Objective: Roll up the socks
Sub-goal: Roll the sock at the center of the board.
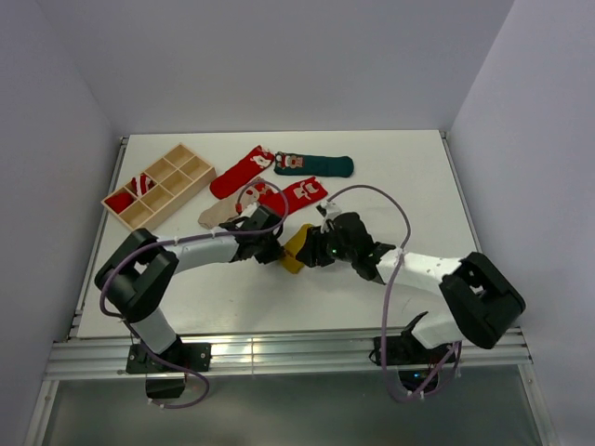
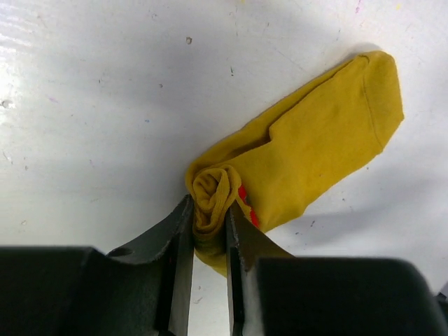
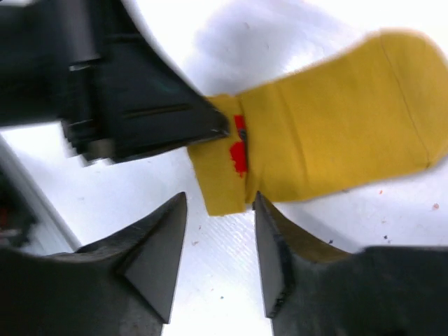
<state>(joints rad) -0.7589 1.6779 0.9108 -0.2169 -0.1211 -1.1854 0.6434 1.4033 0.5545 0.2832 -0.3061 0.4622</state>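
Your left tool (image 2: 208, 213) pinches the rolled end of one mustard sock (image 2: 315, 140); your right tool (image 3: 220, 203) stands parted, empty. Beyond lie two red socks (image 1: 240, 173), one green sock (image 1: 316, 165) and one beige sock (image 1: 217, 215).

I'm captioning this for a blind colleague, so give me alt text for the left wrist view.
The left gripper pinches the rolled-up end of a mustard yellow sock between its dark fingers. The rest lies flat on the white table, pointing up and right.
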